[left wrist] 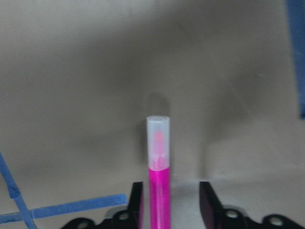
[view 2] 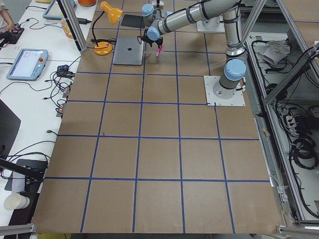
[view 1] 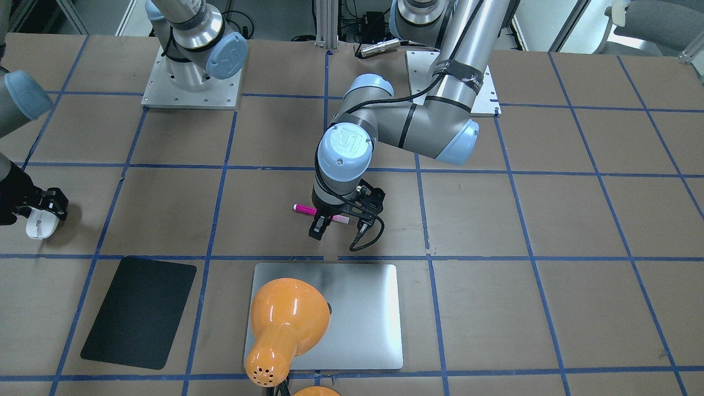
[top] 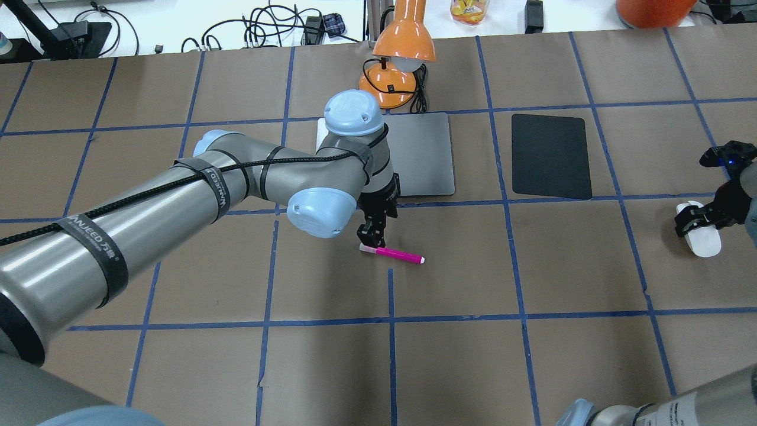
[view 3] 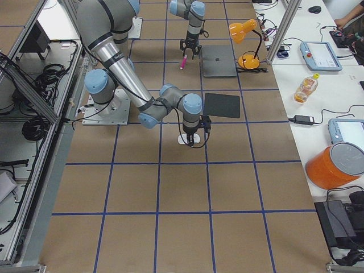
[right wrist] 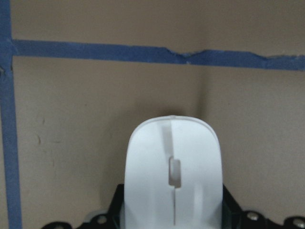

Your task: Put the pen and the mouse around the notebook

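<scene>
Left gripper point(top: 372, 242): points down at the table, jaws partly apart and astride the cap end of the pen. In the wrist view one black finger point(left wrist: 208, 200) stands clear of the barrel with a gap showing; the other sits right at the barrel. Not clamped.
Pen: slim magenta-pink pen point(top: 393, 254) with a pale, clear-whitish cap. It lies flat on the table, with the cap end under the left gripper and the pink barrel running out toward the robot's right.
Pen position: on the robot's side of the notebook, near its edge but not touching, with a blue tape line between them.
Right gripper point(top: 698, 220): fingers drawn in against both long sides of the mouse, gripping it; no gap shows in the wrist view.
Mouse: small glossy white oval mouse point(right wrist: 173, 171) with a thin centre line and a short scroll slot. Cannot tell whether it rests on the table.
Mouse position: far out on the robot's right, well apart from the notebook.
Notebook: large flat silver-grey metal slab point(top: 423, 154) with rounded corners, flat on the table.
Mat: thin black rounded-corner mat point(top: 551, 155), between notebook and mouse.
Lamp: orange desk lamp point(view 1: 286, 319), shade hanging over the notebook's corner.
Table: brown paper surface point(top: 177, 266) with a blue tape grid.
</scene>
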